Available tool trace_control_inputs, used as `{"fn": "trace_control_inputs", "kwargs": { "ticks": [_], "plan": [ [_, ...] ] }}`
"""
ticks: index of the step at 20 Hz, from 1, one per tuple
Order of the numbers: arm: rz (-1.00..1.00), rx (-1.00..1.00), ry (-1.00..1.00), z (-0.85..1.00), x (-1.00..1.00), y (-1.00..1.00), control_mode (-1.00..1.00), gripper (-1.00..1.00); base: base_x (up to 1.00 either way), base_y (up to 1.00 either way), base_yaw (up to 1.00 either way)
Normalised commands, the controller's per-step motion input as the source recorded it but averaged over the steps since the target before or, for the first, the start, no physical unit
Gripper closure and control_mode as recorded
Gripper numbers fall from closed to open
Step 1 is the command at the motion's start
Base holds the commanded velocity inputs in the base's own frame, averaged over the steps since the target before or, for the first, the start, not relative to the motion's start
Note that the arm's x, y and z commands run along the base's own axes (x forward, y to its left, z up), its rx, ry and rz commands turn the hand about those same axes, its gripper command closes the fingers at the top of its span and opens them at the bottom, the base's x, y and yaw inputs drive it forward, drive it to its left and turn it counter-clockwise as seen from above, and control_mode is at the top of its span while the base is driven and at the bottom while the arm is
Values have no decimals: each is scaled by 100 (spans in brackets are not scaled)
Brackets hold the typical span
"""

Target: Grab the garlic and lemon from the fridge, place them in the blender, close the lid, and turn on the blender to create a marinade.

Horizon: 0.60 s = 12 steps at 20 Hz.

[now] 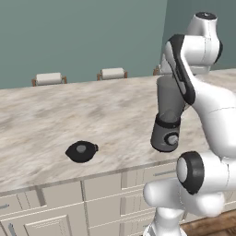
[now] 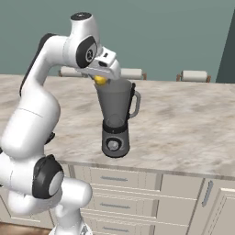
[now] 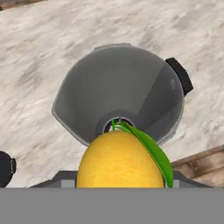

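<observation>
My gripper [image 2: 102, 79] is shut on the lemon [image 2: 100, 80], a yellow fruit with a green leaf, and holds it just above the mouth of the blender [image 2: 115, 114]. The hand view looks straight down past the lemon [image 3: 120, 159] into the smoky jar [image 3: 118, 87], with the blade hub showing at its bottom. The lemon sits between my fingertips there. The blender [image 1: 168, 122] stands near the counter's front edge, its knob facing me. The black lid [image 1: 81, 151] lies flat on the counter left of it, and its edge shows as the lid [image 3: 4, 168]. Garlic and fridge are out of view.
The marble counter [image 1: 46, 110] stretches wide around the blender. Cream drawers [image 2: 114, 179] run below its front edge. Chair backs with white cushions [image 1: 48, 78] [image 1: 113, 73] [image 2: 195, 75] stand behind the counter's far side.
</observation>
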Motion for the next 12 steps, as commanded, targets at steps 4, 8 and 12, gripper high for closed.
{"fn": "trace_control_inputs", "kwargs": {
  "ticks": [4, 8, 12],
  "plan": [
    [0, 0, 32, -61, 61, -42, -100, 100, 0, 0, 0],
    [0, 0, 24, -45, 31, -21, -100, 100, 0, 0, 0],
    [0, 0, 8, -33, 17, -1, -100, 100, 0, 0, 0]
  ]
}}
